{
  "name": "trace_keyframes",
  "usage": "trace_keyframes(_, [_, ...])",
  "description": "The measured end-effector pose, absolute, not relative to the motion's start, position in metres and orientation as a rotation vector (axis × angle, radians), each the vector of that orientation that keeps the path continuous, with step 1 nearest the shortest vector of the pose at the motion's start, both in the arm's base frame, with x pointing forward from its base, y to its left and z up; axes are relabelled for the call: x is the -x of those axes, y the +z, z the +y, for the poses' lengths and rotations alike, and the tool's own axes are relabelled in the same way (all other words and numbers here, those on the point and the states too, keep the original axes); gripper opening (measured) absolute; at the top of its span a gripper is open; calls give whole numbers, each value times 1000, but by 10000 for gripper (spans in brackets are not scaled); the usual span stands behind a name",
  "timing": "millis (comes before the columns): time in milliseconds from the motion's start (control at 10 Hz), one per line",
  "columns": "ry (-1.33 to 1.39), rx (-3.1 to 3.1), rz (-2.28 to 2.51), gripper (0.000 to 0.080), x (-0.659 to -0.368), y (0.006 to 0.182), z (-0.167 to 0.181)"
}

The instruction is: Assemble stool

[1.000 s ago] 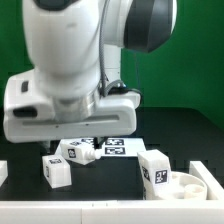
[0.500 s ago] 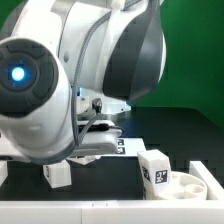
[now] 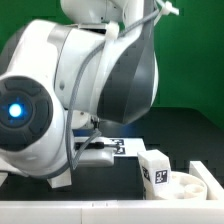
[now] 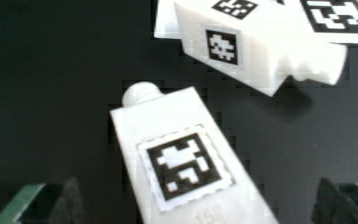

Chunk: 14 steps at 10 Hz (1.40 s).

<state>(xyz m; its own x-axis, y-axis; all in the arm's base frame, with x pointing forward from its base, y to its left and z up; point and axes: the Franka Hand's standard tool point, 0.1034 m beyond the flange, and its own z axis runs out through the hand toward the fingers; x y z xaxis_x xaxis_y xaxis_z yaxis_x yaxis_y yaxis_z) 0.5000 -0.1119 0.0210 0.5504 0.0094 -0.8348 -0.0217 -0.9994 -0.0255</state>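
Only one of the chunky white plastic legs seemed fitted yet: another tagged leg [image 4: 176, 150] lay loose on the black surface [image 4: 51, 70] beneath the wide-open, empty hand [image 4: 197, 203], with the round rimmed white seat disc [image 3: 196, 184] well off to its side.

no readable text, only coded square tags [image 4: 185, 165] on the legs [image 4: 149, 118].

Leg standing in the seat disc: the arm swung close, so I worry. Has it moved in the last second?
No. The leg stands where it was, in the seat disc, on the exterior view's left side of it.
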Motion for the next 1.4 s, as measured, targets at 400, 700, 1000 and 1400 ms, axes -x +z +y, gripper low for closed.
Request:
trace_keyframes(400, [1462,2756,29,649,-499,14,-113])
trace_keyframes(700, [1462,2756,32,333,-499,14,-114])
trace_keyframes(1000, [1463,2751,86,333,-514,55,-102])
trace_keyframes(1400, [1122,2928,57,333,-538,122,-88])
